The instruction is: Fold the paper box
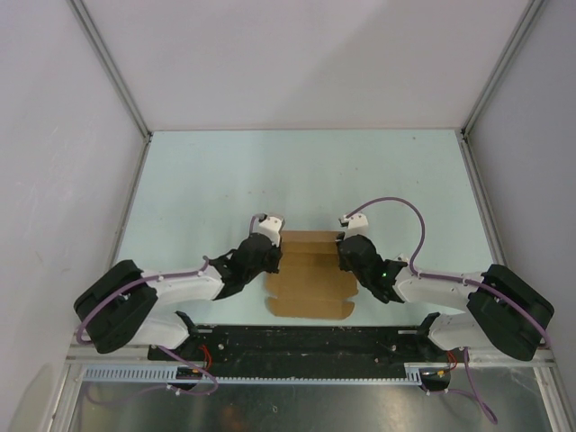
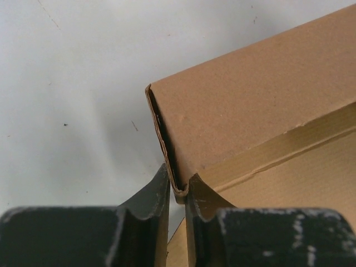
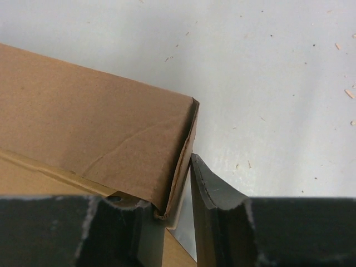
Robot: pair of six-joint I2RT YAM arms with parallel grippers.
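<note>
Paper box [image 1: 310, 274]: brown and half folded. It lies on the bench [image 1: 270, 171] with one arm at each side of it.
Left pincer [image 2: 178, 186]: pinched tight on the box's left wall, one finger inside and one outside.
Right pincer [image 3: 175, 189]: around the box's right wall but not tight. A small gap shows beside the outer finger [image 3: 214, 194].
Job now: I think it is to press both standing side walls into their folds.
How to do it well: pinch the right wall snugly first. Then let go of both walls without lifting them, so the box does not slide or tear.
Watch out: the cardboard near the right wall has a wrinkle, so squeeze softly.
</note>
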